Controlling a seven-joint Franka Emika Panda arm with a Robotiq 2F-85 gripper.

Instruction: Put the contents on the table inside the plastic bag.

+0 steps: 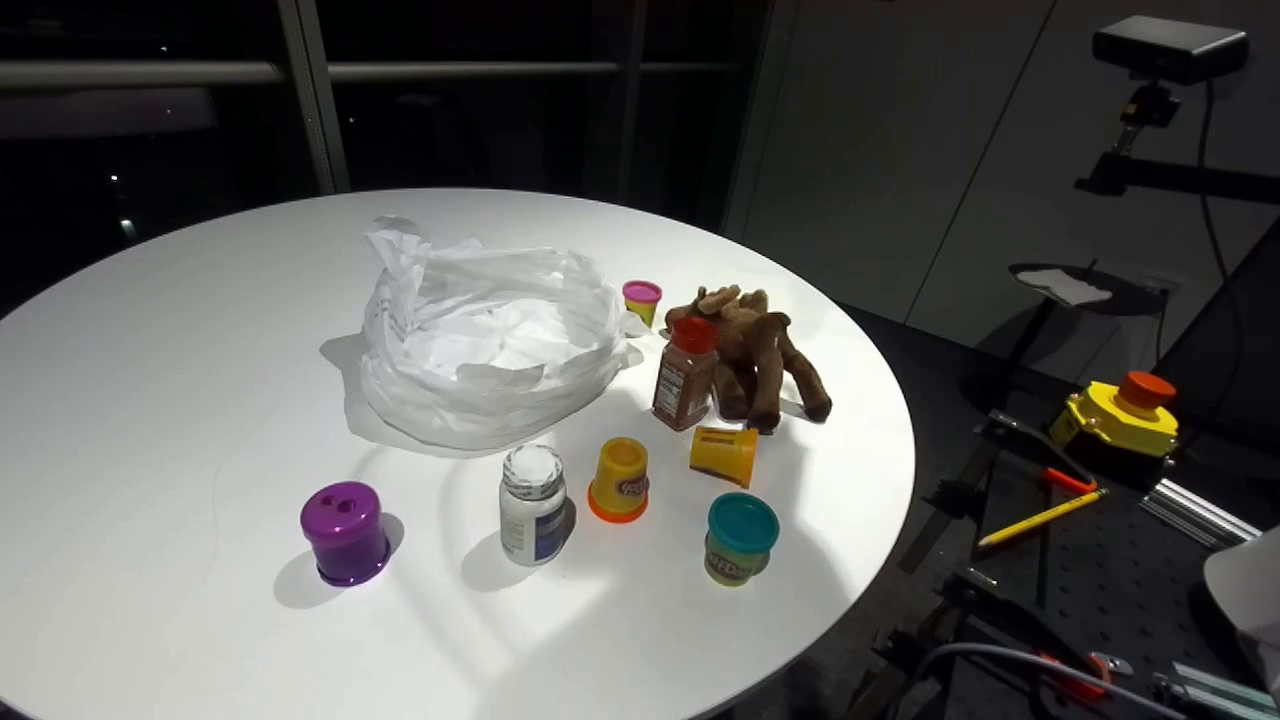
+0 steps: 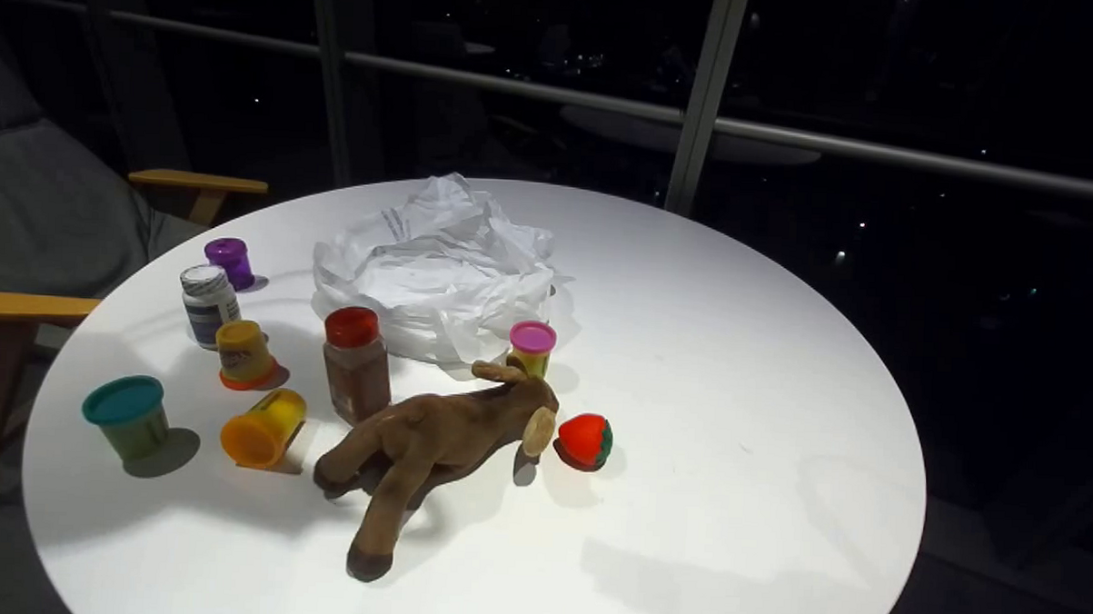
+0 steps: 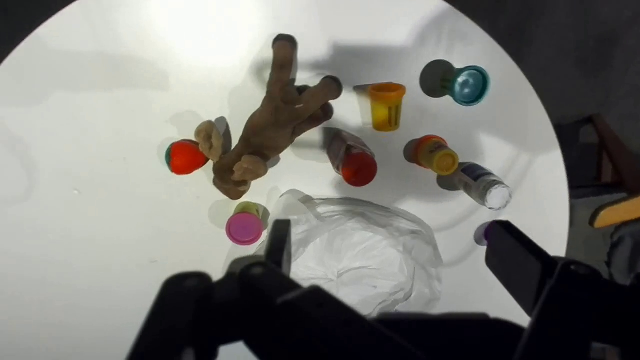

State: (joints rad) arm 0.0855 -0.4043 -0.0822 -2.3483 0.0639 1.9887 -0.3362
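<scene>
In an exterior view, left to right, the teal tub point(image 2: 133, 424) stands nearest the left edge of the surface point(image 2: 735, 368), where an outward nudge could send it off. The bottle point(image 2: 208, 309) and purple pot point(image 2: 230, 261) stand farther back by that edge; the bottle, tall and narrow, may topple if gripped off-centre. The yellow tub point(image 2: 243, 353) stands just inward of it. The orange tub point(image 2: 265, 427) lies on its side and may roll when pinched. The jar point(image 2: 358, 378) stands between that tub and the bag point(image 2: 427, 330), which sits toward the back edge, mouth up, no item showing inside; its thin walls could fold in under a dragged load. The moose point(image 2: 438, 430) lies with legs toward the front edge; splayed, they may catch on the bag's rim. The pink tub point(image 2: 534, 337) and strawberry point(image 2: 585, 438) are just beside its head, so a careless grasp there could knock either away. In the wrist view, the gripper point(image 3: 390, 246) is spread wide, holding nothing.
</scene>
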